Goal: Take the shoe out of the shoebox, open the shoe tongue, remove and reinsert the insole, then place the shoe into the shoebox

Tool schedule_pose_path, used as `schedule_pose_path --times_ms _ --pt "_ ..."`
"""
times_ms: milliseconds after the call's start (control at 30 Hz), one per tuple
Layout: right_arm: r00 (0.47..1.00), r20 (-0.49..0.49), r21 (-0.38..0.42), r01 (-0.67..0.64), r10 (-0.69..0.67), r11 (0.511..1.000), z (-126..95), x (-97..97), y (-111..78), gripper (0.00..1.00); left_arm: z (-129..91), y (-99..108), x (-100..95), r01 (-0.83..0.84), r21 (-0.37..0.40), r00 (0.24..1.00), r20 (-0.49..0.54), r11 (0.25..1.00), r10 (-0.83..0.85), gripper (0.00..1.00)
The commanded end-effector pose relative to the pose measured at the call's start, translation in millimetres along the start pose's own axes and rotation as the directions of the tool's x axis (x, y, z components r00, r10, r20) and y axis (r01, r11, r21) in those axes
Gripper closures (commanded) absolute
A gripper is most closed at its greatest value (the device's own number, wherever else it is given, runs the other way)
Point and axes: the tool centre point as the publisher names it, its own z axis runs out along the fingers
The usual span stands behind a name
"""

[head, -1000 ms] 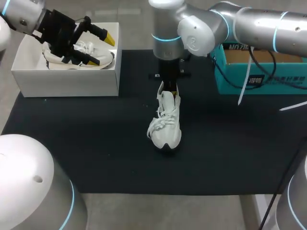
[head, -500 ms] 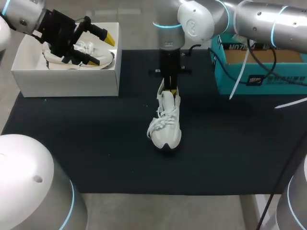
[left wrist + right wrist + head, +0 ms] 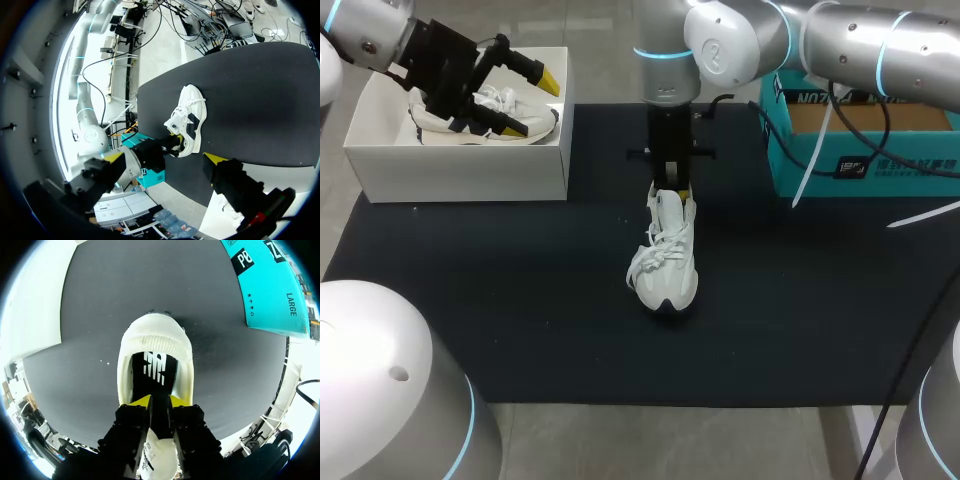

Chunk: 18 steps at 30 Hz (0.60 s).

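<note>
White laced shoe [image 3: 665, 265] upright, black insole [image 3: 152, 371] inside, well apart from open white shoebox [image 3: 460, 172]

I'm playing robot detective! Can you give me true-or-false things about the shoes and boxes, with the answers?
1. A white shoe stands on the black mat, outside the white shoebox. True.
2. The left end effector grips that shoe. False: it hangs open over the white shoebox.
3. The right end effector is shut on the shoe's black insole. True.
4. The white shoebox is empty. False: a second shoe lies in it.
</note>
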Motion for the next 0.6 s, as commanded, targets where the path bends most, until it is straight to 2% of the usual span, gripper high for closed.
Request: schedule_pose_path --times_ms 33,133,200,233,267,600 --pt "1.000 -0.005 -0.001 0.000 0.000 1.000 1.7 0.7 -0.8 0.42 0.0 0.1 -0.1 -0.001 0.000 1.000 -0.003 1.000 0.001 0.00" --pt "1.000 -0.009 0.001 0.002 -0.002 1.000 2.3 1.8 -1.1 0.33 0.0 0.1 -0.1 -0.001 0.000 1.000 -0.003 1.000 0.001 0.00" --pt "1.000 -0.010 0.002 0.002 -0.002 1.000 2.4 2.0 -1.2 0.17 0.0 0.1 -0.1 -0.001 0.000 1.000 -0.003 1.000 0.001 0.00" --pt "1.000 -0.011 0.002 0.001 -0.001 1.000 2.5 2.2 -1.3 0.02 0.0 0.1 -0.1 -0.001 0.000 1.000 -0.003 1.000 0.001 0.00" --pt "1.000 -0.011 0.002 0.002 -0.002 1.000 2.6 2.3 -1.4 0.00 0.0 0.1 -0.1 -0.001 0.000 1.000 -0.003 1.000 0.001 0.00" --pt "1.000 -0.008 0.003 0.006 -0.006 1.000 1.4 1.5 -5.9 0.00 0.0 0.1 -0.1 -0.001 0.000 1.000 -0.003 1.000 0.001 0.00"
